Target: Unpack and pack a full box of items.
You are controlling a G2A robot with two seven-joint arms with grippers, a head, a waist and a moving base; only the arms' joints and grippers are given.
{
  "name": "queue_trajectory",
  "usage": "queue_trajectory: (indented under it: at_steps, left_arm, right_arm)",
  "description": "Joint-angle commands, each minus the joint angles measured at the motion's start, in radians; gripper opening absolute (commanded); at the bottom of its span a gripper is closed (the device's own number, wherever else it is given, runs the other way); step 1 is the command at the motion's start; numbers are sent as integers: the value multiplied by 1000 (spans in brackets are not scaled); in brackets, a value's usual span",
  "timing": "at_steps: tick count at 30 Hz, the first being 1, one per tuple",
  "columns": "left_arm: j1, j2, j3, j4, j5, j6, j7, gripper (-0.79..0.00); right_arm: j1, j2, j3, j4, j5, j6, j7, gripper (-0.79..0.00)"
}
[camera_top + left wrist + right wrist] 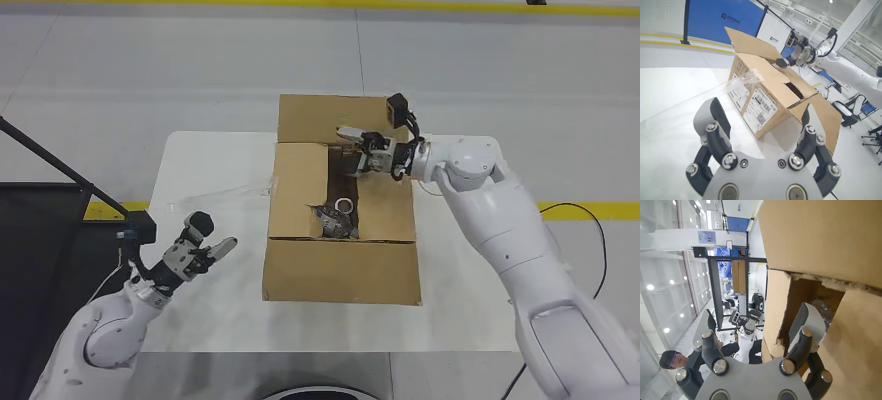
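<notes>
A brown cardboard box [340,270] stands mid-table with its flaps spread and a dark gap [340,190] down its middle. Inside lie plastic-wrapped items [337,215], one with a white ring. My right gripper [355,142] hovers open at the far end of the gap. In the right wrist view, my right gripper [757,321] has one finger [806,321] down in the opening, the other outside, and the flap edge [776,306] between them. My left gripper [205,245] stands open and empty over the table left of the box [761,79], also shown as my left gripper [762,115].
A strip of clear tape [742,79] hangs off the box's left side onto the white table [200,170]. A black frame with dark netting [40,220] stands beyond the table's left edge. Bare tabletop lies left of the box and in front of it.
</notes>
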Motion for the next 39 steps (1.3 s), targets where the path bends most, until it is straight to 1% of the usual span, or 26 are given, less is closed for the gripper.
queue_trajectory:
  at_steps: [1,6,11,19,27,32,39]
  left_arm:
    - [3,0,-4,3,-15,2,3,0]
    - [5,0,-8,1,-22,3,3,0]
    - [12,-2,-8,-9,-27,18,19,0]
    - [27,-3,-11,-25,-9,31,21,0]
    - [27,-4,9,-33,24,28,13,0]
    - [21,-5,25,-53,77,42,11,0]
    - [11,-10,79,-116,219,117,8,0]
  right_arm:
    - [-9,3,3,-17,-14,19,4,0]
    - [-31,3,1,-50,-29,50,5,0]
    - [-38,-12,-18,-55,-31,63,-8,0]
    - [-22,-50,-56,-8,2,40,-5,0]
    - [13,-89,-59,51,97,-9,40,0]
    - [33,-106,-52,61,130,-34,55,0]
    - [49,-124,-48,34,138,-62,32,0]
